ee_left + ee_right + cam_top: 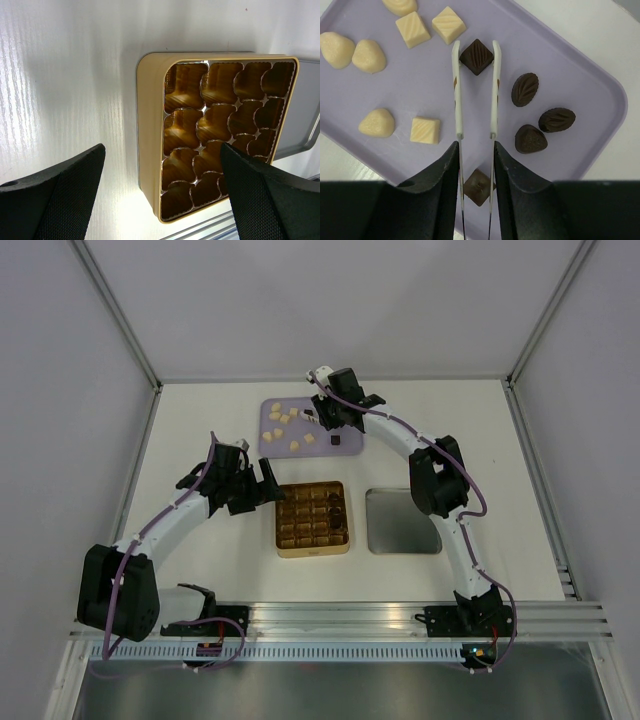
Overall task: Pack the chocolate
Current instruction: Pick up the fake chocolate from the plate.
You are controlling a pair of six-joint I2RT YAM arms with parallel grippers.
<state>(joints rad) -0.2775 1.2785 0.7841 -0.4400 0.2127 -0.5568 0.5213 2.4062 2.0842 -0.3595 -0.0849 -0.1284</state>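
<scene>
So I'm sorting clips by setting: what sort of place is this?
Probably a robotics lab test cell: blank white walls close in the table, robot arms are bolted to an aluminium rail, and a tray of chocolates sits by a tin.

pale cream chocolate cubes (412, 29), ribbed with fine diagonal lines, and cream rounded lumps (369, 56) sit on a lilac plastic tray (410, 85) with dark brown leaf-veined chocolate pieces (525, 89). white metal tweezers (456, 100), flecked brown, flank a dark brown ribbed chocolate square (476, 56). nearside of the tray, a gold square tin (149, 125) shows glossy amber fluted cups on a white table (200, 430).
</scene>
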